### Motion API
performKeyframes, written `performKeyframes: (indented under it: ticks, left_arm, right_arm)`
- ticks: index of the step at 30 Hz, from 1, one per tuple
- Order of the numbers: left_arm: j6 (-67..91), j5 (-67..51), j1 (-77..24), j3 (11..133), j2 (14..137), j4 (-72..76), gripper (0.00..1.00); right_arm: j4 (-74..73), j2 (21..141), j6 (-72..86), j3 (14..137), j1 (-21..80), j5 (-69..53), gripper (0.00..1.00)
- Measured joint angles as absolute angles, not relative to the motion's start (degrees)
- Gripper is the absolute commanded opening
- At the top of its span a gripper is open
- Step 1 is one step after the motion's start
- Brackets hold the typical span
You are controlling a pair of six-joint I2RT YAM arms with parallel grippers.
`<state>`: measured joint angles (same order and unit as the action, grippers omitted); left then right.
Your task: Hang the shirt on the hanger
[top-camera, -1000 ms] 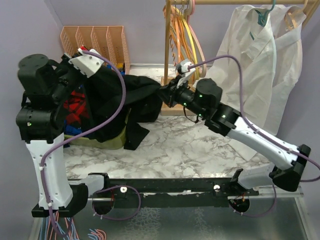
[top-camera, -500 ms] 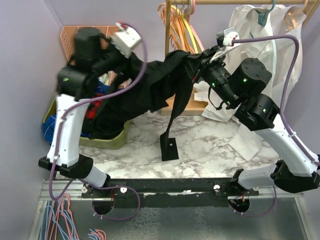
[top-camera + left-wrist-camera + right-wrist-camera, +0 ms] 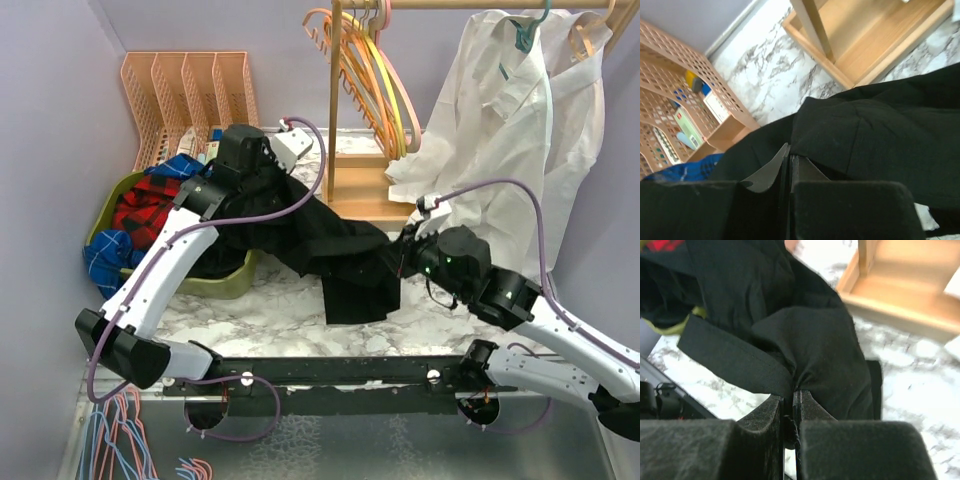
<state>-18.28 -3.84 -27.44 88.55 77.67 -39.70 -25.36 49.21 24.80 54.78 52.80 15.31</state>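
The black long-sleeved cloth shirt [image 3: 330, 245] is held in a sagging band between the two arms, low over the white marbled counter [image 3: 270, 315]; the left claw [image 3: 788, 161] is closed flat on a fold at one end, and the right claw [image 3: 792, 396] is clamped on a bunched gather at the other; a loose flap hangs from the middle, and whether it touches the counter cannot be told; the left part of the cloth appears to trail toward the olive-green tub [image 3: 228, 283], in which a red-and-black plaid garment [image 3: 145, 212] is heaped

The thin pink plastic hanger [image 3: 409, 105] is judged to be the outer one of the bundle hung on the wooden rack [image 3: 335, 110], beside orange and yellow ones; it is not yet taken, and it hangs well apart from the shirt

Several failures can be foreseen; both claws are occupied, so the hanger cannot be fetched unless one grip is released, and the floppy cloth would then collapse in a heap with the collar buried; both pinches are narrow and on gathered folds, so the cloth could be pulled free if the arms are drawn apart too far; the hanging flap could be dragged against the rack's base or caught under it; the trailing end could snag the tub rim and tip it or haul the plaid garment out; a neighbouring hanger could be knocked off, or the white shirt [image 3: 510, 100] beside the rack could be brushed, if the rack is approached with the cloth spread wide
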Motion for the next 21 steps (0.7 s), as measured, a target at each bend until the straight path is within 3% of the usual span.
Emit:
performKeyframes:
  ticks: [8,18,19,20,21]
  left_arm:
    - [-17.47,4.43,-27.2,81.52,81.06,-33.12,0.0]
    - [-13.52,6.39,-26.2,89.41,97.14,-28.91,0.0]
    - [-12.93,6.37,-26.2,89.6,98.48,-28.97,0.0]
    - [-12.43,6.35,-26.2,89.71,99.48,-28.93,0.0]
    - [-11.88,6.31,-26.2,89.78,100.49,-28.95,0.0]
  right_arm:
    - [-23.07,45.82,37.08,39.05,52.75,12.05,0.01]
    - [-14.5,60.45,39.31,38.26,43.53,7.38,0.02]
    - [-13.26,61.54,39.53,37.52,41.12,5.98,0.07]
    - [-12.51,62.35,39.66,36.88,39.59,4.89,0.22]
    - [-11.79,63.13,39.7,36.32,38.35,4.05,0.43]
